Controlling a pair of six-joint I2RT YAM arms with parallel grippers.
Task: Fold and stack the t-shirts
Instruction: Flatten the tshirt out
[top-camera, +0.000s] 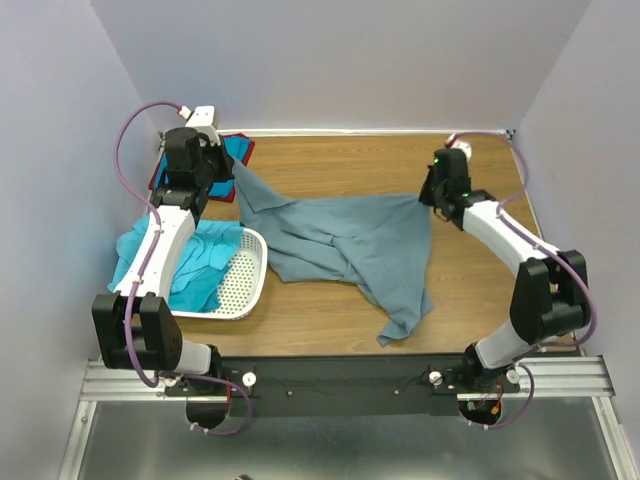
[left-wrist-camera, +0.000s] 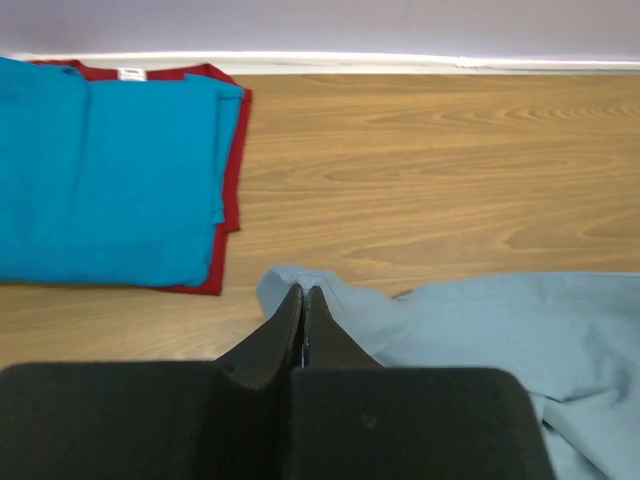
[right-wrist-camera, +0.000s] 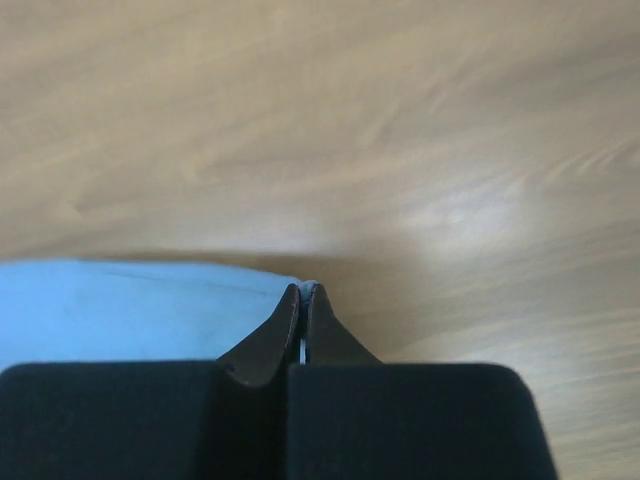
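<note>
Wooden counter (top-camera: 350, 165) bears a limp, likely light grey-blue t-shirt (top-camera: 340, 235), left end effector (left-wrist-camera: 304, 291) and right end effector (right-wrist-camera: 302, 289) each clenched on a far corner

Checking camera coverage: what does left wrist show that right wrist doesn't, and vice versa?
Left wrist only: a folded blue shirt lying on a red shirt by the back wall, plus the left gripper. Right wrist only: the right gripper, little else. Both: the wooden table, and a gripper shut on an edge of the grey-blue shirt.
</note>
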